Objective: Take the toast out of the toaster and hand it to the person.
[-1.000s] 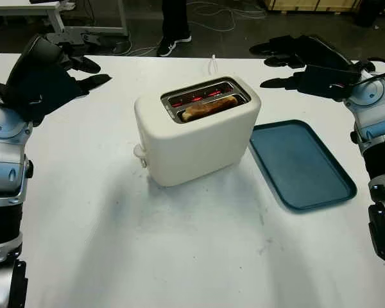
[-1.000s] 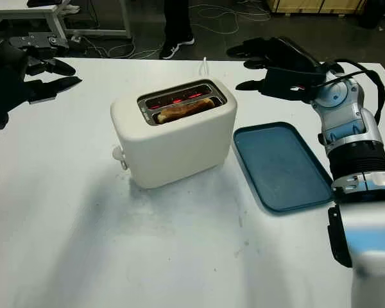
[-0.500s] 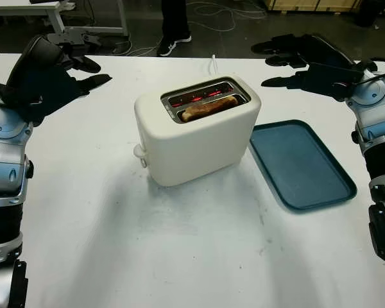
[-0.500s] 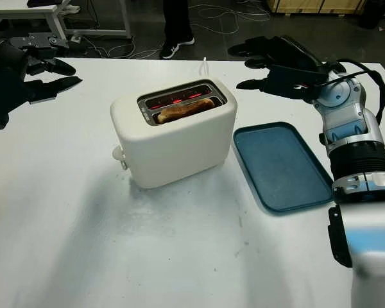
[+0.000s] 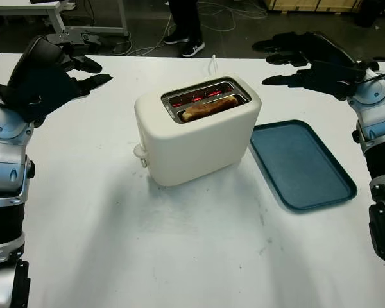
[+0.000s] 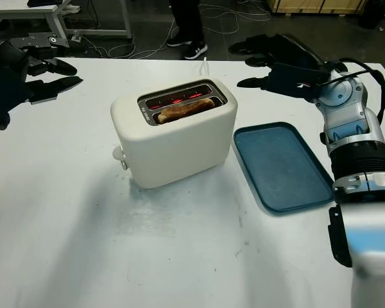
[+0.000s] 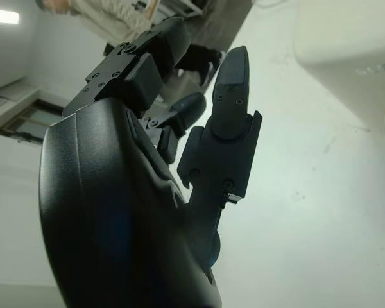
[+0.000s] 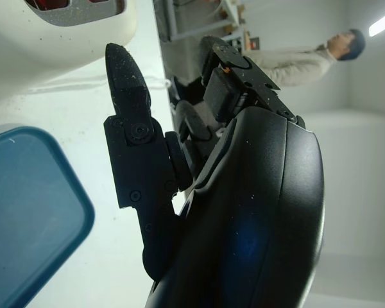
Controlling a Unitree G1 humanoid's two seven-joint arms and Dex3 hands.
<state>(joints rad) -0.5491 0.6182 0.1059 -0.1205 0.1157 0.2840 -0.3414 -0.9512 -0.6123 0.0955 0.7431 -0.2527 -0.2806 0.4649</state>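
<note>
Both the left hand [image 5: 48,70] and right hand [image 5: 308,61] are hovering open, holding nothing. Between their fingers the toaster [image 5: 199,131] is holding toast [image 5: 210,108]; a blue tray [image 5: 301,163] is lying beneath the right fingers.

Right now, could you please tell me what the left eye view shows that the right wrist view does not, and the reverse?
Left eye view: the toast in the near slot, and the open left robot hand over the table's far left. Right wrist view: the person's upper body in a light top. Shared: the cream toaster, the blue tray and the open right robot hand beyond the tray.
</note>
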